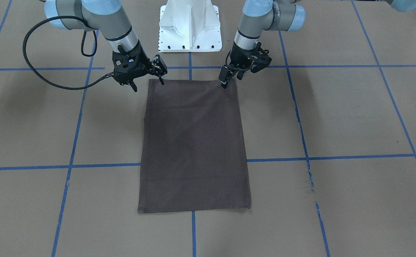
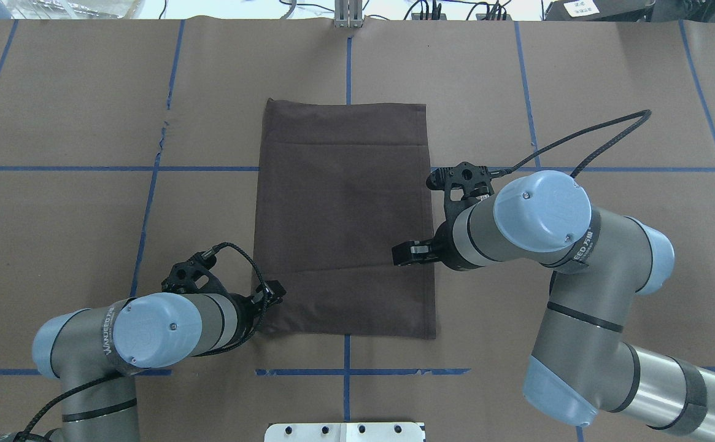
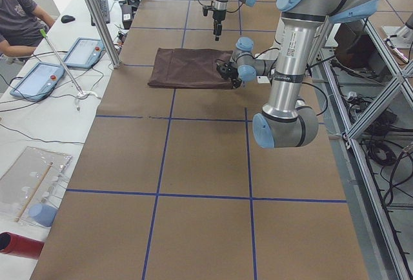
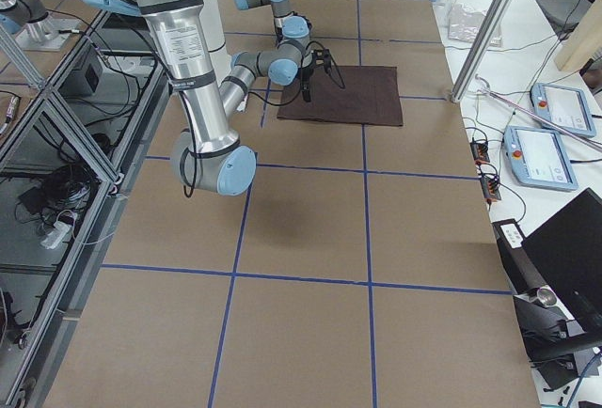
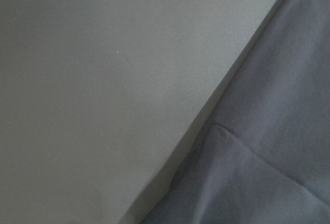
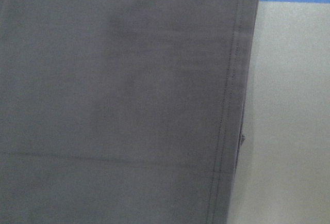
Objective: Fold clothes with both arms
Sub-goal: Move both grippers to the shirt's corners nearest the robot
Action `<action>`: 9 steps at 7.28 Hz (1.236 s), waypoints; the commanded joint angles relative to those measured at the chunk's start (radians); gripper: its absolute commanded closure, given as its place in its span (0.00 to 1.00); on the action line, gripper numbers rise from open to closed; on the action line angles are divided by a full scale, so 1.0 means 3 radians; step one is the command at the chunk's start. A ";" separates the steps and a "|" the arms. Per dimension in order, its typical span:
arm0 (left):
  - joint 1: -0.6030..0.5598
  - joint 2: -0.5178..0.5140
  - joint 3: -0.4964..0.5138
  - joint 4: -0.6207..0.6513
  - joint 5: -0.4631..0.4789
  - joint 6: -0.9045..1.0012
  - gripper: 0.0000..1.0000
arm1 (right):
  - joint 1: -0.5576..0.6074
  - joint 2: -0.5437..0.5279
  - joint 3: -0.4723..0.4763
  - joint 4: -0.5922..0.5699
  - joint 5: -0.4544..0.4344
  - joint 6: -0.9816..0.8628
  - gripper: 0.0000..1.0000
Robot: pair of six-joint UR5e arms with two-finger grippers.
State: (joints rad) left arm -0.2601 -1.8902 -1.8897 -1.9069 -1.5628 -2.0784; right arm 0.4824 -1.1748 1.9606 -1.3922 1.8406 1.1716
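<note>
The clothes are one dark brown-grey T-shirt (image 1: 193, 142) (image 2: 345, 215) folded into a flat rectangle in the middle of the table; collar and logo are hidden. My left gripper (image 1: 231, 81) (image 2: 271, 293) is low at the shirt's corner nearest the robot on my left. Its fingers appear apart, and one tip touches the hem. The left wrist view shows that shirt edge (image 5: 268, 146) very close. My right gripper (image 1: 149, 85) (image 2: 407, 253) hangs open, raised well above the other near corner. The right wrist view looks down on the stitched side hem (image 6: 227, 105).
Brown paper with a blue tape grid (image 1: 72, 166) covers the table, torn a little at one line (image 1: 311, 178). The white robot base (image 1: 190, 32) stands behind the shirt. A seated person (image 3: 19, 15) and two tablets (image 3: 39, 77) are beyond the far table edge.
</note>
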 commanded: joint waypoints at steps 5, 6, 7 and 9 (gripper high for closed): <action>-0.0002 -0.0019 0.0025 0.0006 -0.0001 -0.0001 0.64 | 0.0059 0.0004 -0.0001 -0.0007 0.0102 0.0093 0.00; 0.0003 -0.0019 0.0025 0.0006 -0.0001 0.0004 0.81 | 0.0059 0.0004 -0.0001 -0.0007 0.0103 0.0093 0.00; 0.0003 -0.0019 0.0010 0.0006 -0.0011 0.0020 1.00 | 0.0059 0.0004 -0.0001 -0.0007 0.0103 0.0098 0.00; -0.0007 -0.0004 -0.0117 0.0026 -0.0022 0.0056 1.00 | 0.0059 -0.0001 -0.0001 -0.0012 0.0103 0.0103 0.00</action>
State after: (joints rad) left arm -0.2608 -1.8942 -1.9012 -1.9038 -1.5678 -2.0672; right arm 0.4998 -1.1738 1.9604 -1.3947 1.8711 1.2006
